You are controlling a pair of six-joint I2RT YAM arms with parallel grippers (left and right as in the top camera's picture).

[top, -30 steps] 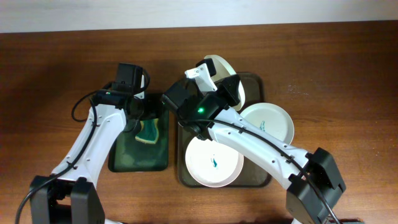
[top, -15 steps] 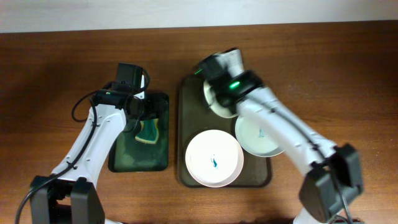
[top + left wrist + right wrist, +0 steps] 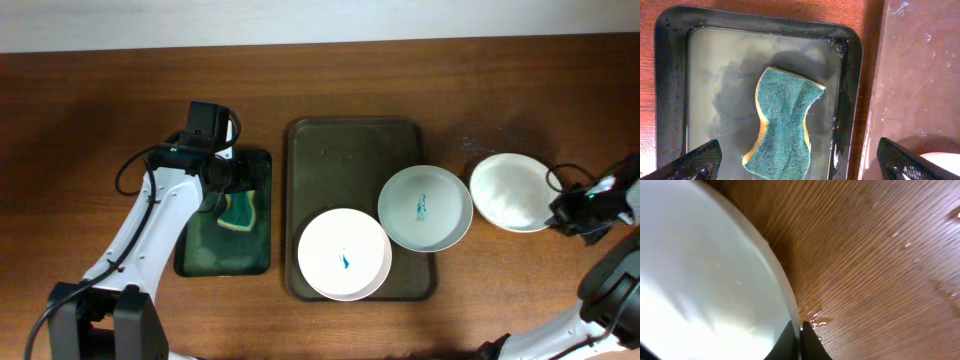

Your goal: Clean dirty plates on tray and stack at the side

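Three plates in all: one teal-smeared plate (image 3: 344,254), a second teal-smeared plate (image 3: 425,207), and one plain plate (image 3: 511,192). One big tray (image 3: 340,150) and one small tray (image 3: 215,255), two altogether. One sponge (image 3: 238,211). One left arm (image 3: 150,220), one right arm (image 3: 610,290). One desk (image 3: 100,80).

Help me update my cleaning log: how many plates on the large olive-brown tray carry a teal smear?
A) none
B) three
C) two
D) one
C: on the tray, the near plate and the right-hand plate each show a teal smear; the plain white plate lies off it, its rim pinched by the right tool.
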